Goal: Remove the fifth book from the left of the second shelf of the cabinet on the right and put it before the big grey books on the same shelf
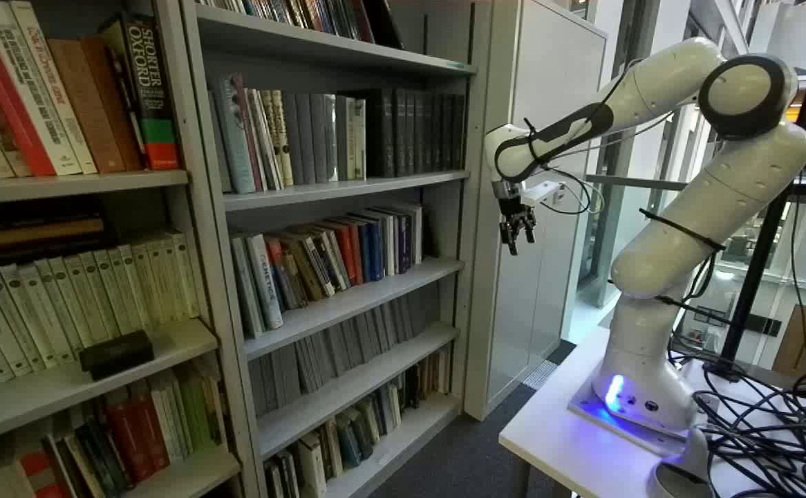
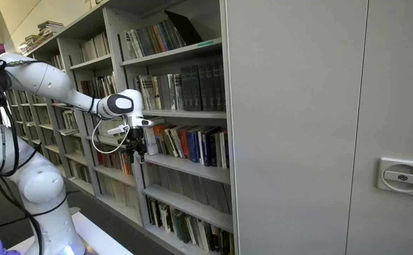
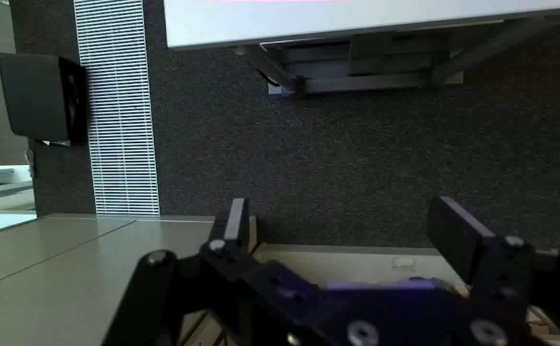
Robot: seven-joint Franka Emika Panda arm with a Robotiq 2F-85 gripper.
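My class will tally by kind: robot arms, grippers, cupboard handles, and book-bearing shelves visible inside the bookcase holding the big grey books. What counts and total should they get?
Franka Panda arm: 1
Robotiq gripper: 1
Cupboard handle: 1
Book-bearing shelves: 5
Total: 8

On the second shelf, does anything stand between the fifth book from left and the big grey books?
Yes: at least plain grey volumes, then some pale books, stand between it and the big grey books.

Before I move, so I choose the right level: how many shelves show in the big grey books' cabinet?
5, downward: top shelf; second shelf, bearing the big grey books; third shelf; fourth shelf; bottom shelf. Another above may be cropped.
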